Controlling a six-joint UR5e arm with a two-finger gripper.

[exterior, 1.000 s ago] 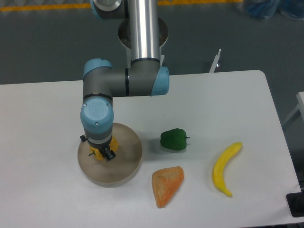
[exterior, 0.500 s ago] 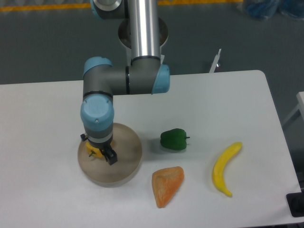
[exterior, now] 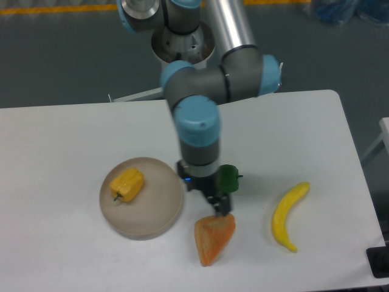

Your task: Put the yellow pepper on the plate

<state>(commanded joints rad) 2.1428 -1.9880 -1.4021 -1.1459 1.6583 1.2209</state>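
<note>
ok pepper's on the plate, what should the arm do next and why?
Probably just retreat. The yellow pepper lies on the plate, free of the claw, which hangs well above the green pepper and the orange wedge; a sideways move shouldn't knock them.

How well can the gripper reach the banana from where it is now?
Probably well. The gripper is above the table between the green pepper and the orange wedge, and the banana lies alone to the side, with only bare table around it.
</note>
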